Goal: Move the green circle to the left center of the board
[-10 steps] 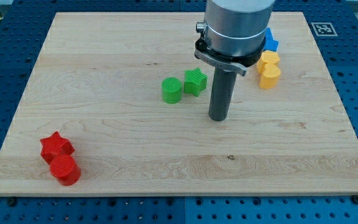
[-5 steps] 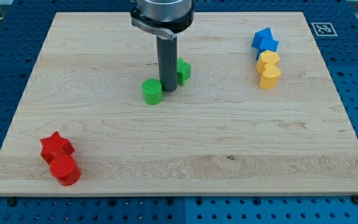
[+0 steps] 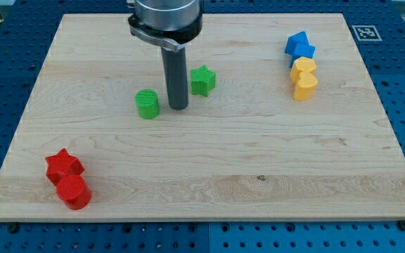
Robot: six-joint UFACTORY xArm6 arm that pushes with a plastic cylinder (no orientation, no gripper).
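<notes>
The green circle (image 3: 147, 104) lies on the wooden board (image 3: 202, 161), left of the board's middle. My tip (image 3: 178, 107) rests on the board just to the circle's right, with a small gap between them. The green star (image 3: 202, 79) lies to the right of the rod and slightly toward the view's top.
A red star (image 3: 63, 164) and a red circle (image 3: 74, 192) sit together at the bottom left. Two blue blocks (image 3: 299, 46) and two yellow blocks (image 3: 304, 77) are stacked in a line at the top right. A fiducial marker (image 3: 366, 32) sits at the top right corner.
My tip has swept left from right of the green blocks and passed between them. The green circle has slid left and slightly down. The green star shifted a little up and left.
</notes>
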